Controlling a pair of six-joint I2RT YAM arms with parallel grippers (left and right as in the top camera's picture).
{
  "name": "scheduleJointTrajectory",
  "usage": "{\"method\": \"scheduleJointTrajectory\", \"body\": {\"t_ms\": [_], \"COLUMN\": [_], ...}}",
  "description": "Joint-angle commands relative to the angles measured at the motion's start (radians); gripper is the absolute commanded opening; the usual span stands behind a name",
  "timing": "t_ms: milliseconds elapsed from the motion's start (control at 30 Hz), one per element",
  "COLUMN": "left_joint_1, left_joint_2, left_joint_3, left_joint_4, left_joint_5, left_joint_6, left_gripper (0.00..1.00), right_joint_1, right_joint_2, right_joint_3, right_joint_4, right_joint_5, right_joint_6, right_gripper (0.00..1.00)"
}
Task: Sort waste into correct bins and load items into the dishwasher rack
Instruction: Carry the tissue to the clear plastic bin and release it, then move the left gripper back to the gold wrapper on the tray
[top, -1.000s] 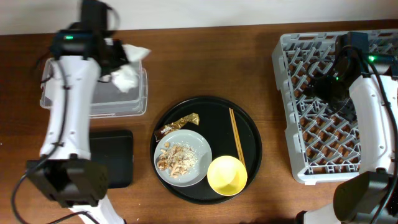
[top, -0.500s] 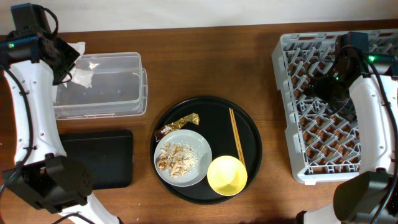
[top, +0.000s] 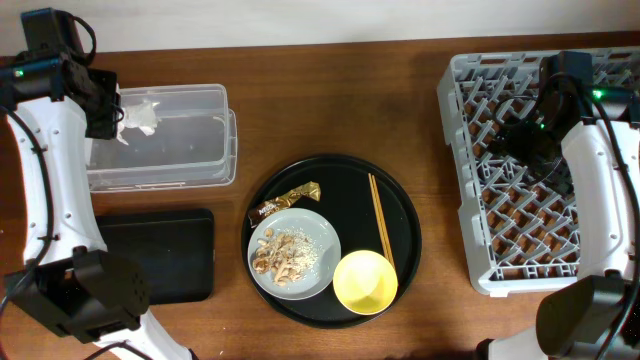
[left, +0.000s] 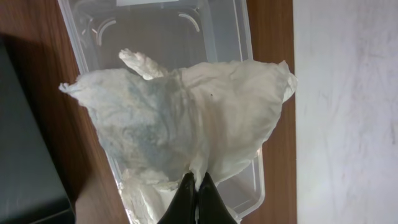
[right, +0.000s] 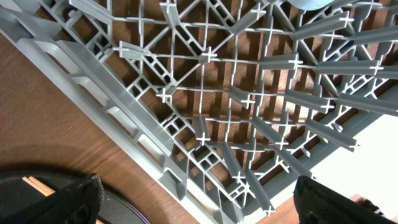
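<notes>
Two fingers of the left gripper (left: 198, 200) clench the napkin (left: 186, 118)'s edge, seen from the wrist. Overhead just shows it over the tub (top: 190, 145)'s left end. It fans out crosswise to the tub. Right gripper (right: 199, 196) gapes above the rack (right: 205, 93).

**Left arm pinched shut, right arm spread wide**

The left arm (top: 55, 190) runs up the 9 o'clock edge to about 10 o'clock. There the left gripper (left: 198, 198) has its jaws pressed together on the paper napkin (left: 186, 124). The right arm (top: 600, 190) extends from 4 o'clock toward 2 o'clock. The right gripper (right: 198, 198) holds its fingers (right: 68, 199) far apart, apparently pointing downward.
</notes>
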Motion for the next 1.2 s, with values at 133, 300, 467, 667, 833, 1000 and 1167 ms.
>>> {"method": "scheduleJointTrajectory", "body": {"t_ms": [133, 300, 467, 667, 833, 1000, 1167], "left_joint_1": [-0.002, -0.002, -0.002, -0.003, -0.053, -0.248, -0.508], "left_joint_2": [0.057, 0.062, 0.061, 0.053, 0.016, -0.011, 0.000], "left_joint_3": [-0.008, -0.008, -0.008, -0.003, -0.003, -0.003, -0.006], "left_joint_4": [-0.005, -0.005, -0.008, 0.011, 0.056, 0.047, -0.025], "left_joint_5": [0.069, 0.084, 0.093, 0.338, 0.530, 0.575, 0.344], "left_joint_6": [-0.054, -0.054, -0.019, 0.267, 0.543, 0.889, 1.141], "left_gripper": [0.10, 0.60, 0.72, 0.72, 0.73, 0.79, 0.95], "right_joint_1": [-0.005, -0.005, -0.005, -0.005, -0.005, -0.005, -0.005], "right_joint_2": [0.003, 0.003, 0.003, 0.003, 0.003, 0.003, 0.003], "right_joint_3": [0.002, 0.002, 0.002, 0.002, 0.002, 0.002, 0.002], "right_joint_4": [-0.003, -0.003, -0.003, -0.003, -0.003, -0.003, -0.003], "right_joint_5": [0.020, 0.020, 0.020, 0.020, 0.020, 0.020, 0.020], "right_joint_6": [0.009, 0.009, 0.009, 0.009, 0.009, 0.009, 0.009], "right_gripper": [0.99, 0.99, 0.99, 0.99, 0.99, 0.99, 0.99]}}
